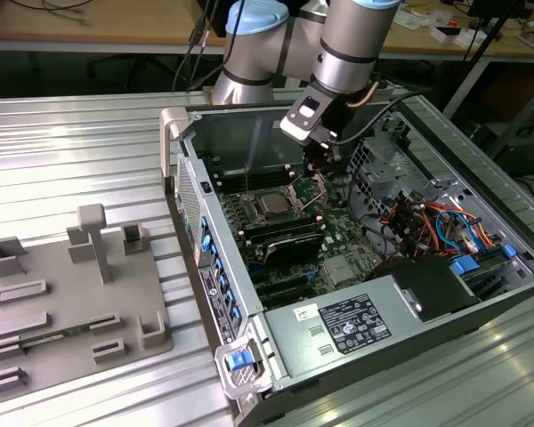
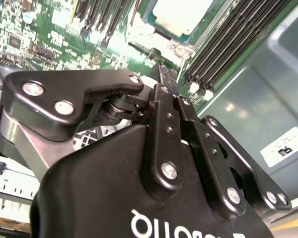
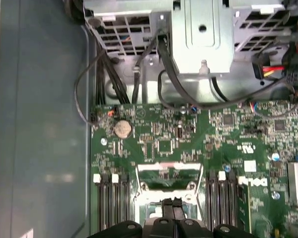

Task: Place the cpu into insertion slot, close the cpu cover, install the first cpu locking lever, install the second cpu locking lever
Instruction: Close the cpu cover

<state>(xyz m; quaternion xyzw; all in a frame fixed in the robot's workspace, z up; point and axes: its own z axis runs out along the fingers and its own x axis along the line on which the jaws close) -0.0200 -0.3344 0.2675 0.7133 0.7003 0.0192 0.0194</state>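
gripper (image 1: 317, 173): fingers drawn together, nothing seen held.
cpu (image 1: 271, 205): laid flat on the motherboard (image 1: 343, 258), just to the exterior view's left of the gripper.
cpu cover (image 3: 169, 171): raised open, just beside the fingertips.

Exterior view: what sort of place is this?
Probably a robotics lab or workshop: a robot arm reaches into an open computer case on a ribbed metal table, with cluttered wooden workbenches behind.

Silver-grey arm (image 1: 347, 44) with pale blue joint caps (image 1: 249, 18), black gripper (image 2: 167, 79) studded with silver screws (image 2: 169, 170), white lettering (image 2: 154, 225)
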